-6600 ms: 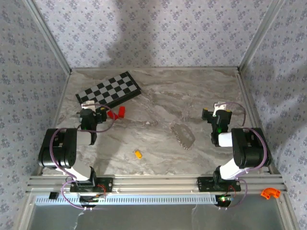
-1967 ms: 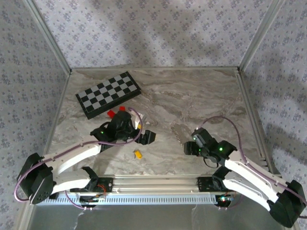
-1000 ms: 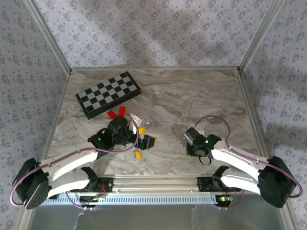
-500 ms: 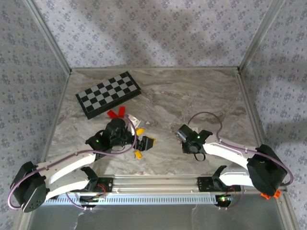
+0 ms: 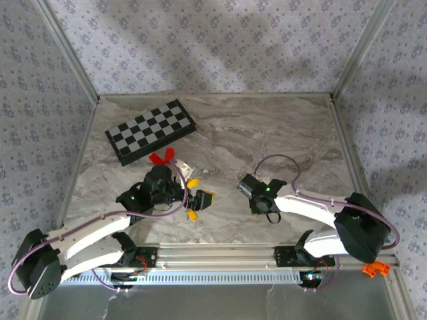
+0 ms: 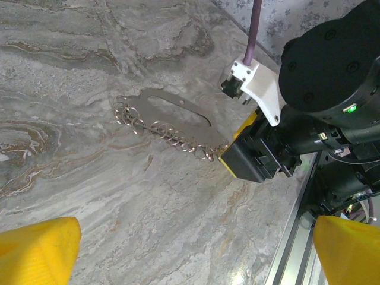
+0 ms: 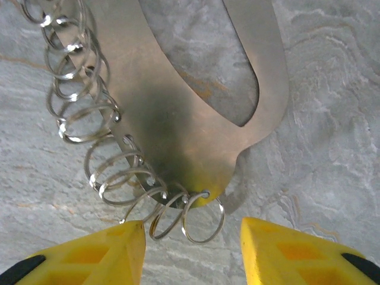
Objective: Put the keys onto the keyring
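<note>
Top external: key [image 5: 192, 215] lies close to the table's near edge, left of centre. My left gripper [image 5: 200, 191] hovers just beyond it, pads spread, holding nothing. My right gripper [image 7: 190, 237], jaws apart, straddles the ringed end of the keyring [image 7: 178, 136], which lies flat mid-table. Red blocks [image 5: 156, 159] and chessboard [image 5: 150, 130] sit toward the far-left corner.
</note>
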